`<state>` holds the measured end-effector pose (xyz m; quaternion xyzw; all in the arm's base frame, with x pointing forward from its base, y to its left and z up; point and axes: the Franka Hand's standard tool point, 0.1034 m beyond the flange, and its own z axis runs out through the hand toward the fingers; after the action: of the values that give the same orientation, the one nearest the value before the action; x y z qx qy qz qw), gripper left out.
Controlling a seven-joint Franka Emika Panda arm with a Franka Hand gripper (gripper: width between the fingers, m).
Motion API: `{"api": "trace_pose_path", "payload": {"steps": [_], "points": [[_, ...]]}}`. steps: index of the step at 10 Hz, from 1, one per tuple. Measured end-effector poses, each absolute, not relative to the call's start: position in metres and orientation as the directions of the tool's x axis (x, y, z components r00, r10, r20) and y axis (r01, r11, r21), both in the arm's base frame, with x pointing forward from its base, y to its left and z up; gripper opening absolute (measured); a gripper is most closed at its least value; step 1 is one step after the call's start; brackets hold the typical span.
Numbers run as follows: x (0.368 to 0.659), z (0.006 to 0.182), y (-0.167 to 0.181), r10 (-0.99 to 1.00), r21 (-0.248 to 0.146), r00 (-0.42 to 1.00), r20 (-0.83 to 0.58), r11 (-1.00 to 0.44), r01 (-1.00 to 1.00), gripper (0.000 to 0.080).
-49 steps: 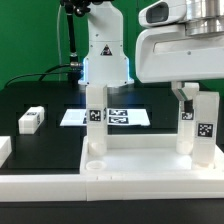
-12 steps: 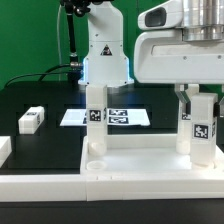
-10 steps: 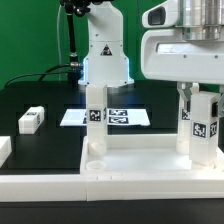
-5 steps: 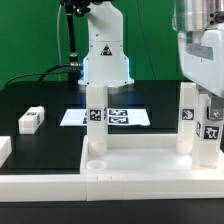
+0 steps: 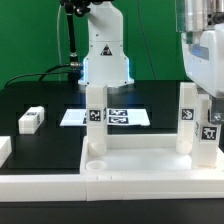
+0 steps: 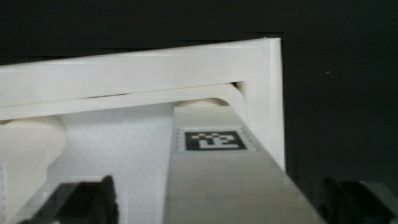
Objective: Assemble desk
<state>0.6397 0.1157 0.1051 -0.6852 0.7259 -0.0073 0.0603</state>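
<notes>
Evidently the black 2-finger gripper [image 6: 214,203] had just let go: in the wrist view its jaws stood open, clear of the white square tagged leg [image 6: 228,150] upright between them at a corner of the wide white rimmed plastic desk top [image 6: 125,75]. By that, leg 3 looked seated. In the exterior view, the neighbouring white leg [image 5: 187,118] crowded the gripper, the far white leg [image 5: 95,120] stood well off, and 1 loose white leg [image 5: 32,120] lay farthest from it.

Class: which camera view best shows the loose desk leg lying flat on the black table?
The exterior view: the loose leg lies in full sight at its left. The wrist view misses it, showing only two upright legs on the desk top.
</notes>
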Motion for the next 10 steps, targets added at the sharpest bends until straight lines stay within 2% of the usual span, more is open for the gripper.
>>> {"api": "trace_pose_path", "payload": {"steps": [1, 2, 6, 7, 8, 10], "points": [[0.64, 0.105, 0.115, -0.981, -0.106, 0.186, -0.053, -0.179, -0.978, 0.0602], [0.638, 0.103, 0.119, -0.956, -0.108, 0.288, -0.05, -0.281, -0.953, 0.064], [0.636, 0.101, 0.123, -0.878, -0.111, 0.477, -0.027, -0.472, -0.875, 0.0648], [0.636, 0.102, 0.122, -0.819, -0.109, 0.574, -0.009, -0.57, -0.815, 0.0648], [0.64, 0.106, 0.12, -0.673, -0.094, 0.74, 0.022, -0.738, -0.668, 0.0648], [0.644, 0.109, 0.123, -0.457, -0.089, 0.888, 0.052, -0.888, -0.451, 0.0648]]}}
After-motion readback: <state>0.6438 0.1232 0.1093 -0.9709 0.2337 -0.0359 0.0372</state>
